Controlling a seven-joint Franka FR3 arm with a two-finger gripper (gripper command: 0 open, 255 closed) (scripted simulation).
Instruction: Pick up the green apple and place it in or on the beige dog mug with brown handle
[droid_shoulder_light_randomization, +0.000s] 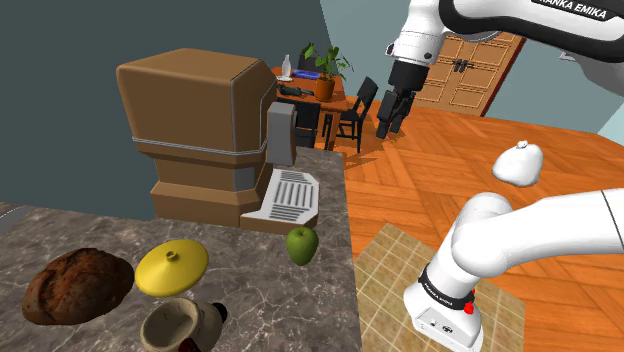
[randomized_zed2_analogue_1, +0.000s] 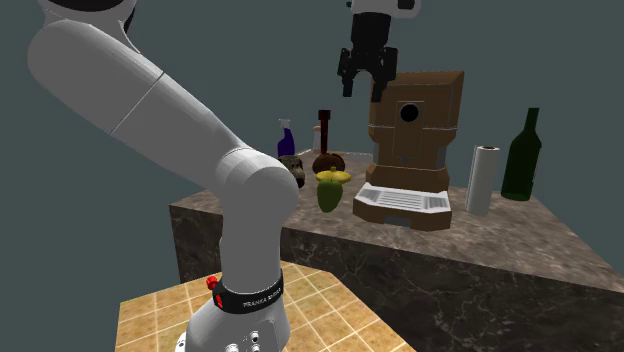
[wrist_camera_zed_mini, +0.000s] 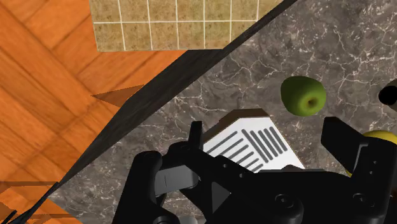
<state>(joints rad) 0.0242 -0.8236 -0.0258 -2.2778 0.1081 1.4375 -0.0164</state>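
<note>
The green apple (droid_shoulder_light_randomization: 302, 244) (randomized_zed2_analogue_1: 329, 196) (wrist_camera_zed_mini: 303, 96) lies on the dark marble counter (droid_shoulder_light_randomization: 250, 300), just in front of the coffee machine's drip tray. The beige dog mug (droid_shoulder_light_randomization: 172, 326) stands upright near the counter's front edge in the shoulder view, its black nose toward the apple. In the second exterior view the mug (randomized_zed2_analogue_1: 293, 170) sits behind the apple. My gripper (droid_shoulder_light_randomization: 389, 128) (randomized_zed2_analogue_1: 362, 94) (wrist_camera_zed_mini: 267, 137) hangs open high above the counter, over the drip tray, holding nothing. The apple is beyond its fingertips in the wrist view.
A brown coffee machine (droid_shoulder_light_randomization: 200, 125) with a white-grilled drip tray (droid_shoulder_light_randomization: 288, 198) stands on the counter. A yellow lid (droid_shoulder_light_randomization: 172, 267) and a bread loaf (droid_shoulder_light_randomization: 77, 285) lie beside the mug. A paper towel roll (randomized_zed2_analogue_1: 482, 178) and bottles (randomized_zed2_analogue_1: 522, 155) stand further along. The counter edge drops to wood floor.
</note>
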